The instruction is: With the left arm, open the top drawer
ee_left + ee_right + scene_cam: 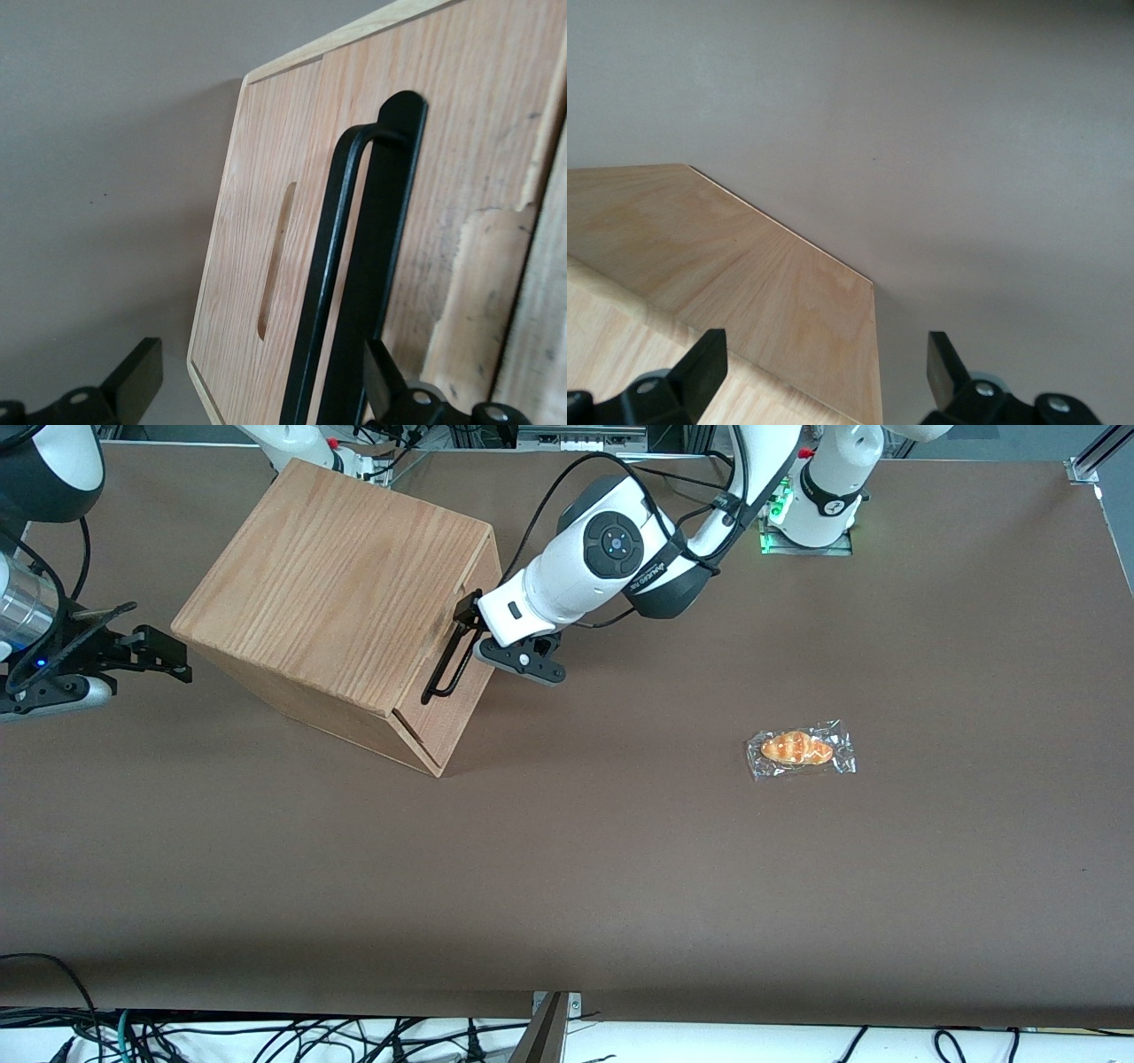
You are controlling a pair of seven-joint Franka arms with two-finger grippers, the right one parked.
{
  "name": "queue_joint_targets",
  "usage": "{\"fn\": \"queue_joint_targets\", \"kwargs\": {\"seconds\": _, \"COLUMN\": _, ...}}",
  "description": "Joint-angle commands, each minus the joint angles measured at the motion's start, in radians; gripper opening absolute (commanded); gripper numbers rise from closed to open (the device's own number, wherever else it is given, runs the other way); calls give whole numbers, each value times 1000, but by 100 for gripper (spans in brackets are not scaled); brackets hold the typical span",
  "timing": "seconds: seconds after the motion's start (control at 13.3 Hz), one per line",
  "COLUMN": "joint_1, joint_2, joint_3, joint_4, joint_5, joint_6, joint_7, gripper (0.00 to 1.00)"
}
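- A wrapped bread roll [800,749], orange-brown in crinkled clear plastic, lies on the matte brown table [567,886], nearer the front camera than anything else on the table and toward the working arm's end
- The cabinet [337,593] is a light oak-grain box, set at an angle toward the parked arm's end of the table; its broad grained top shows in the front view
- The top drawer [468,615] sits just under that top, its front turned toward the working arm; its long black metal bar handle [450,662] slants across the front
- Only the left wrist view shows the drawer front [461,133] close up: pale wood grain, a narrow oblong slot [276,261] in the panel beside it, and the rounded black handle [363,274]
- The gripper [474,631] is at the end of the handle farther from the front camera; in the wrist view its fingers [133,376] stand apart, one beside the handle and one off the cabinet's edge
- The left arm [611,549], glossy white with dark grey covers, reaches in from its green-lit base [802,531], wrist bent low toward the drawer front
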Motion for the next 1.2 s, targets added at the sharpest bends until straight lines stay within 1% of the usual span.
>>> {"fn": "queue_joint_targets", "kwargs": {"seconds": 0.0, "joint_1": -24, "joint_2": 57, "joint_3": 13, "joint_4": 75, "joint_5": -1, "joint_6": -3, "joint_7": -13, "gripper": 100}}
{"fn": "queue_joint_targets", "kwargs": {"seconds": 0.38, "joint_1": -29, "joint_2": 82, "joint_3": 20, "joint_4": 77, "joint_5": 5, "joint_6": -5, "joint_7": -3, "gripper": 100}}
{"fn": "queue_joint_targets", "kwargs": {"seconds": 0.45, "joint_1": -25, "joint_2": 86, "joint_3": 22, "joint_4": 77, "joint_5": 24, "joint_6": -5, "joint_7": -3, "gripper": 100}}
{"fn": "queue_joint_targets", "kwargs": {"seconds": 0.6, "joint_1": -15, "joint_2": 88, "joint_3": 22, "joint_4": 75, "joint_5": 93, "joint_6": -6, "joint_7": -3, "gripper": 100}}
{"fn": "queue_joint_targets", "kwargs": {"seconds": 0.75, "joint_1": 14, "joint_2": 88, "joint_3": 22, "joint_4": 75, "joint_5": 123, "joint_6": -14, "joint_7": -2, "gripper": 100}}
{"fn": "queue_joint_targets", "kwargs": {"seconds": 0.9, "joint_1": 36, "joint_2": 88, "joint_3": 22, "joint_4": 75, "joint_5": 138, "joint_6": -17, "joint_7": 12, "gripper": 100}}
{"fn": "queue_joint_targets", "kwargs": {"seconds": 1.12, "joint_1": 82, "joint_2": 85, "joint_3": 22, "joint_4": 77, "joint_5": 138, "joint_6": -38, "joint_7": 61, "gripper": 100}}
